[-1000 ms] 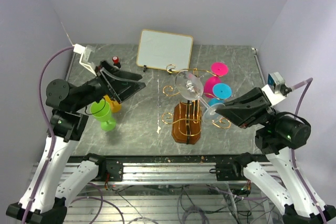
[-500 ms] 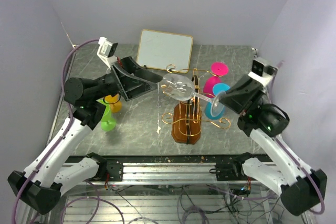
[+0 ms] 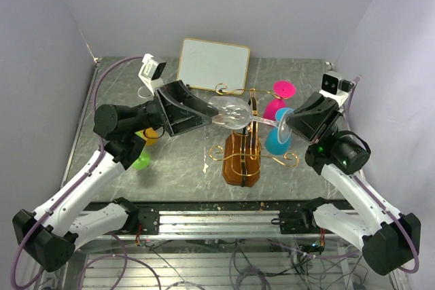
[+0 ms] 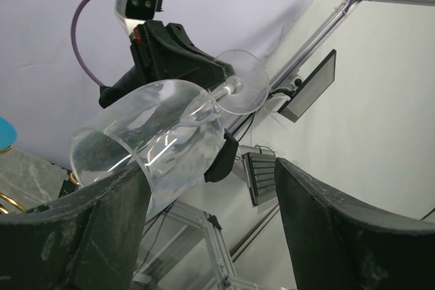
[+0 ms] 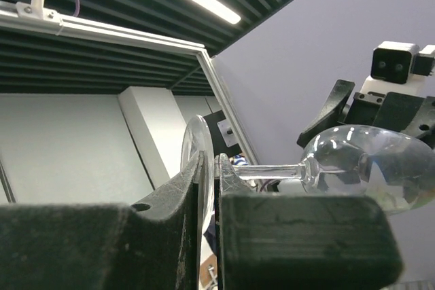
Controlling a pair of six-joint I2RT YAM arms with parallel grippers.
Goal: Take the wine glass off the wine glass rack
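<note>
Right gripper is clamped on the round foot of the wine glass. In the right wrist view its two dark fingers are pressed together on the foot's thin edge, and the stem runs away from them to the bowl. The glass lies on its side in the air, with the foot toward the right arm and the open mouth toward the left arm.

The left gripper stands at the bowl end with its fingers spread wide. In the left wrist view the bowl sits mostly ahead of their tips, close against the finger on the left of that picture. I cannot tell whether it touches that finger.

From above, the stem crosses over the top of the wine glass rack. This is a brown violin-shaped stand with curled gold wire arms, standing upright on the grey marbled counter. The top view does not show whether the stem touches any wire.

A blue cup stands just right of the rack, below the right gripper, with a pink goblet behind it. A white framed board leans at the back of the counter. A green cup is partly hidden under the left arm.
</note>
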